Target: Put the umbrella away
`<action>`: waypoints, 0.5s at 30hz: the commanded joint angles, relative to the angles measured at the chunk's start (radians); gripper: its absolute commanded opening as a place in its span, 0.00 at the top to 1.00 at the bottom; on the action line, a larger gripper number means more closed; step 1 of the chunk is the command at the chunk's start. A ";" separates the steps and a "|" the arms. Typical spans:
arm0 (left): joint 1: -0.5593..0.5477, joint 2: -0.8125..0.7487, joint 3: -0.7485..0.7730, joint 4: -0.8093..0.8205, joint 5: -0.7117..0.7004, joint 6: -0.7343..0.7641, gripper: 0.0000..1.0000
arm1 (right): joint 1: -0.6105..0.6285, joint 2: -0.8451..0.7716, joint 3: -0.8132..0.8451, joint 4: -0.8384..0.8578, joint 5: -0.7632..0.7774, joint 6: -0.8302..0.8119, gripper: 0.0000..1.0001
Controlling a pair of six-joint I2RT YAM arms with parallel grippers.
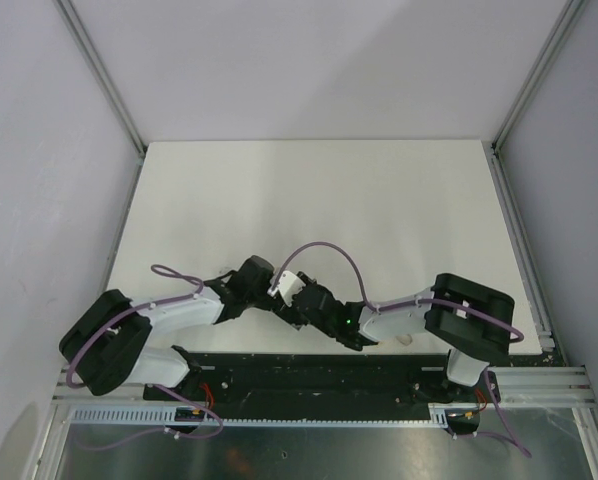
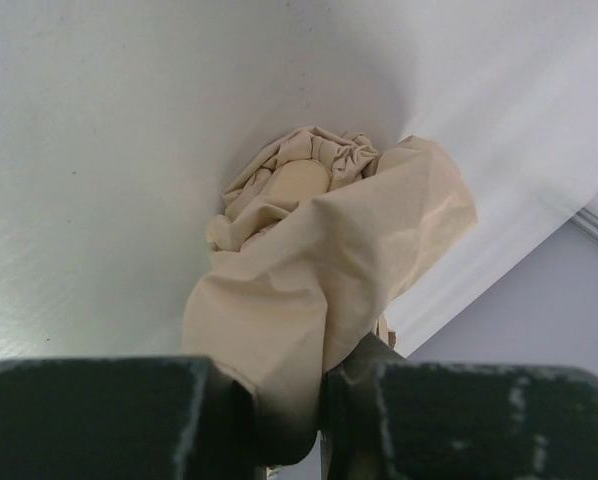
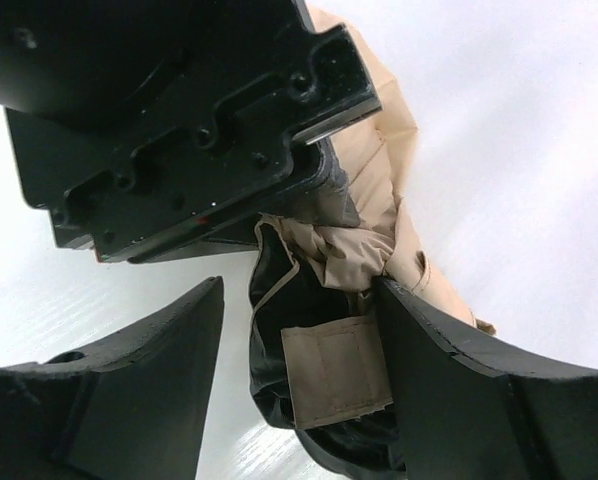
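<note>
The left gripper (image 2: 299, 405) pinches the umbrella (image 2: 329, 250) near the worktop's (image 2: 99, 150) middle. The right gripper (image 3: 299, 300), jaws wide, straddles its strap tab (image 3: 334, 370). The fabric looks soft, light and slippery; the stiff core likely gives surer hold.

From overhead the umbrella (image 2: 329, 260) was hidden (mostly) under the arms (image 1: 394, 315). Its near end was lost behind the left gripper (image 2: 287, 410).

The umbrella (image 2: 329, 260) is matt, creased beige cloth.
</note>
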 commanded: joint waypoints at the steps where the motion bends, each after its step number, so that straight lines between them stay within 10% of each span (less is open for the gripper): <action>1: -0.006 0.046 -0.050 -0.283 0.080 0.083 1.00 | -0.050 0.064 0.002 -0.194 0.308 -0.069 0.32; 15: 0.051 -0.003 -0.091 -0.285 0.106 0.117 1.00 | -0.106 -0.061 0.001 -0.195 -0.012 -0.097 0.27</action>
